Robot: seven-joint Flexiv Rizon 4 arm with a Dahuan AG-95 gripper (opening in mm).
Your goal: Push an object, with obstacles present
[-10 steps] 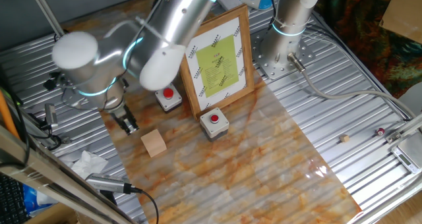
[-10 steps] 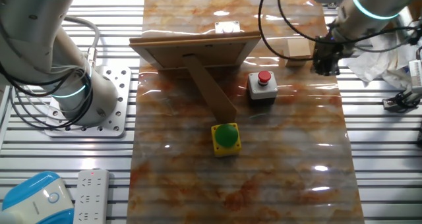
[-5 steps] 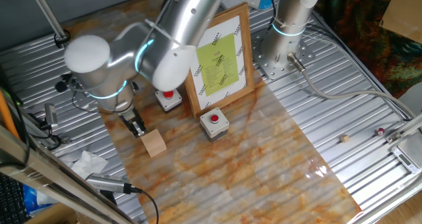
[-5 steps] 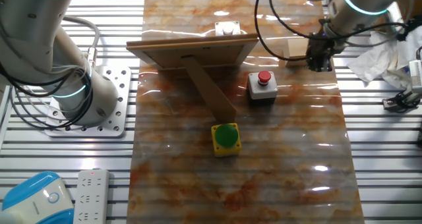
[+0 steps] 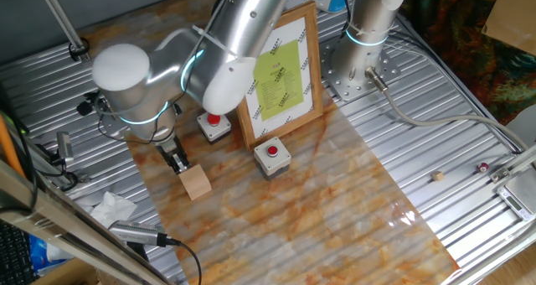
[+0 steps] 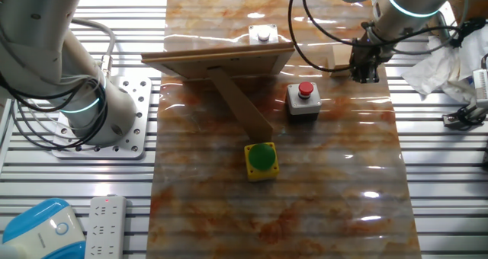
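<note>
Wooden cube (image 5: pixel 196 183) half-hidden in other view | gripper (image 5: pixel 177 161) touching | jaws' state unclear

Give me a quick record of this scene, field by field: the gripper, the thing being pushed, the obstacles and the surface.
gripper: low, fingertips at the wooden cube's edge
wooden cube: on the marbled mat, near its edge
button boxes: one in front of the picture frame, one beside it
picture frame: upright, yellow-green sheet
marbled mat: over metal table
</note>
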